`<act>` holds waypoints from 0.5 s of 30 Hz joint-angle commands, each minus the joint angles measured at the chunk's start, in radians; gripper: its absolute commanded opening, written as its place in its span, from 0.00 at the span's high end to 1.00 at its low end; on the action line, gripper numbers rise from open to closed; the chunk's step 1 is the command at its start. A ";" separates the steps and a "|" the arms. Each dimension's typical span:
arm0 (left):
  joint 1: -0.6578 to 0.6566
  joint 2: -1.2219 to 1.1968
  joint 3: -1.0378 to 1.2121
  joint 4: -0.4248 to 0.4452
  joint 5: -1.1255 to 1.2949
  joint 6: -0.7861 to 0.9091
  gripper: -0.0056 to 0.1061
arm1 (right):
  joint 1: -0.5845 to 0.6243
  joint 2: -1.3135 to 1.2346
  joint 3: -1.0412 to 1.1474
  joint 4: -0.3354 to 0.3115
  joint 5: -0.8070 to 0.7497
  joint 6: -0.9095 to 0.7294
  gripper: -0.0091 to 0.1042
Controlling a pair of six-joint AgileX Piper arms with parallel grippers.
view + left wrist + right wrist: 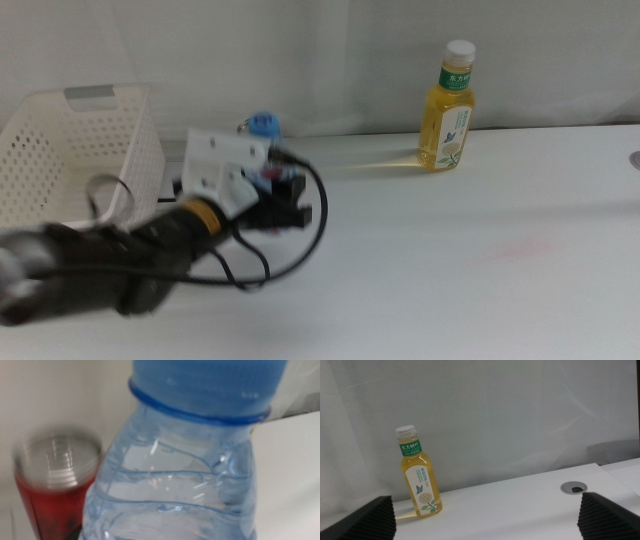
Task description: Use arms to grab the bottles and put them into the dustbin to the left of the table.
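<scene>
Clear plastic fills the left wrist view: the water bottle [180, 485], blue-capped and upright, sits right against the camera, with the red can [52, 490] just beside it. In the middle view the left gripper [285, 205] is at that bottle [264, 128], and its jaws, though blurred, do grip it. The bin [75, 150] stands to the arm's left, close by, so the carry would be a short swing that way. The right gripper [485, 520] waits off to the right, jaws spread wide and empty, facing the yellow bottle [420, 480], which stands upright at the table's [450, 270] far edge.
</scene>
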 commanded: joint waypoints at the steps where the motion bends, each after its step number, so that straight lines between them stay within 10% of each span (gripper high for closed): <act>1: 0.000 -0.096 -0.054 -0.004 0.094 0.048 0.98 | -0.005 -0.004 0.007 0.000 -0.006 -0.002 0.05; 15: 0.395 -0.373 -0.408 0.000 0.824 0.077 0.98 | -0.005 -0.004 0.007 0.000 -0.010 -0.002 0.05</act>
